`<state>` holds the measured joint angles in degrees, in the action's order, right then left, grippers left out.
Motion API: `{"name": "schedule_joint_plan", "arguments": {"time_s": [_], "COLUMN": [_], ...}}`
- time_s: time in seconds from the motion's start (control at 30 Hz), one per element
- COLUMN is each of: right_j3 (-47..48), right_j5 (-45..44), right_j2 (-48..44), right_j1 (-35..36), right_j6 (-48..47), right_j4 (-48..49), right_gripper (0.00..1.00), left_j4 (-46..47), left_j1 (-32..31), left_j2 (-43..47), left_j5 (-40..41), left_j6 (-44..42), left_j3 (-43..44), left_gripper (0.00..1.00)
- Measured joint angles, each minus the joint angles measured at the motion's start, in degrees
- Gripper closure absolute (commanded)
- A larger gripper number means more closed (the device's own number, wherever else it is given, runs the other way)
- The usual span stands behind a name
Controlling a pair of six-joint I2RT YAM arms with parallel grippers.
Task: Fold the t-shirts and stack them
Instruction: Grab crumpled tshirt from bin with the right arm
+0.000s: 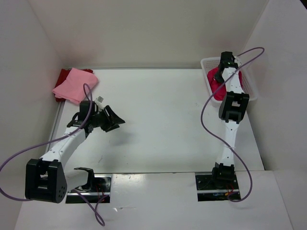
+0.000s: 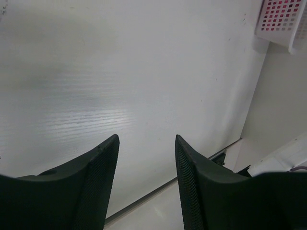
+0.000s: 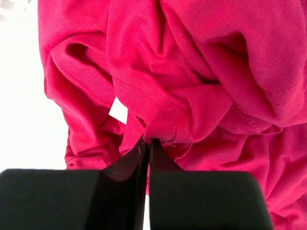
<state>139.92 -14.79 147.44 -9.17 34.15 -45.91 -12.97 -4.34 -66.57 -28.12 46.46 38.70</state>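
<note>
the magenta t-shirt (image 3: pixel 192 72) is bunched in the mesh basket (image 1: pixel 253 91) at far right, a fold pinched by the right end effector (image 3: pixel 147 143). the light pink t-shirt (image 1: pixel 75 85) is laid on the dark red t-shirt (image 1: pixel 64 75) at far left. the left end effector (image 2: pixel 146 143) is held spread above the desk (image 1: pixel 158 120).

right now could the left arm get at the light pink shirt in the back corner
Probably yes: the left gripper hangs open and empty near the light pink shirt, which lies uncovered atop the dark red shirt.
</note>
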Motion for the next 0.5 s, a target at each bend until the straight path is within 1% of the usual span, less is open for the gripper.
{"name": "schedule_joint_plan", "arguments": {"time_s": [0.07,0.17,0.23,0.27,0.33,0.43,0.5], "right_j3": [-1.6,-9.5,-15.3,-17.0,-19.7,-20.1,-18.3], "right_j5": [0.0,0.0,0.7,1.2,2.7,6.3,9.8], "right_j2": [-1.3,-8.0,-15.2,-18.9,-27.6,-41.9,-50.2], "right_j1": [0.0,0.1,0.3,0.3,0.4,1.0,2.8], "right_j6": [0.0,0.0,-0.2,-0.2,-0.2,-0.2,-0.1], "right_j4": [0.4,1.3,2.2,2.5,3.9,7.3,9.2], "right_gripper": [1.0,1.0,1.0,1.0,1.0,1.0,1.0], "left_j4": [0.2,0.3,1.1,1.5,2.7,4.1,4.7], "left_j1": [0.0,0.0,0.0,0.0,0.0,0.0,0.3], "left_j2": [0.0,-0.1,-0.5,-0.9,-1.7,-2.9,-3.8], "left_j5": [0.2,0.4,0.4,0.5,0.5,0.7,0.9], "left_j6": [0.0,0.0,0.0,0.1,0.3,0.7,1.6], "left_j3": [0.5,2.0,3.2,3.9,5.1,6.7,7.7], "left_gripper": [0.43,0.43,0.43,0.4,0.4,0.4,0.4]}}
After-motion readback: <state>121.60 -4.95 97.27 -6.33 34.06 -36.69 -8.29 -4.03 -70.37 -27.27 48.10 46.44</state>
